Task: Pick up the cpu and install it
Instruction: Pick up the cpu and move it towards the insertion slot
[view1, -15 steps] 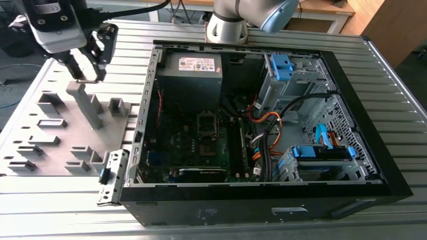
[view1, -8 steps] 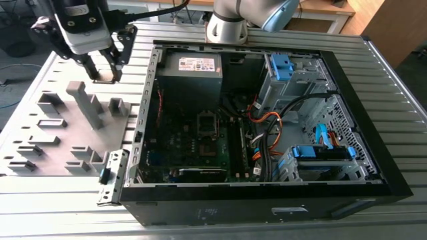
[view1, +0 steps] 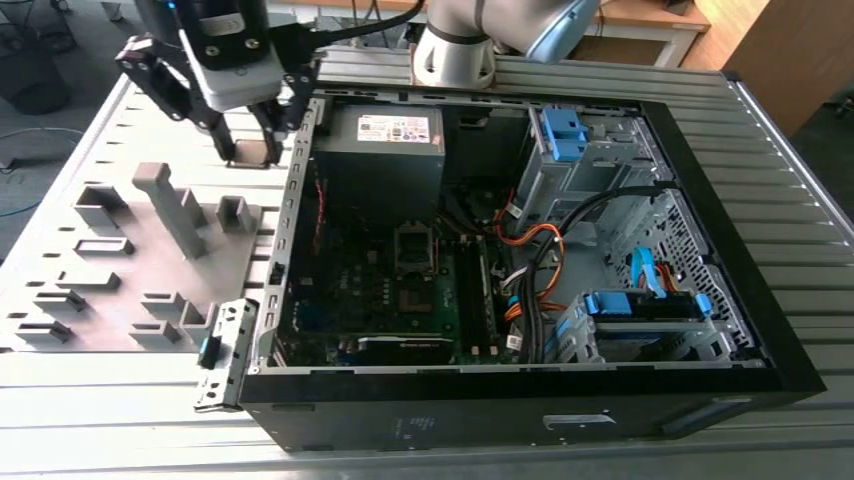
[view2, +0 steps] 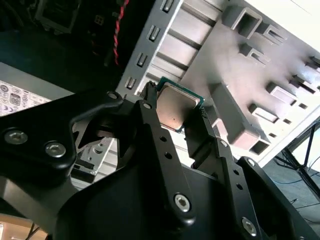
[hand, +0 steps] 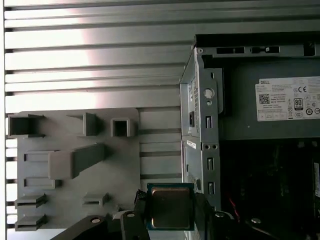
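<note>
A: Since we see the cpu (view1: 251, 153) in the exterior view's upper left, what holds it?
B: We see the jaws pinching its edges, just beside the computer case (view1: 534, 405).

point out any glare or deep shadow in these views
First wrist view: pinkish-white glare across the ribbed table, cpu evenly lit. Second wrist view: tray washes out to white toward one corner. Exterior view: even light, case interior in shadow.
</note>
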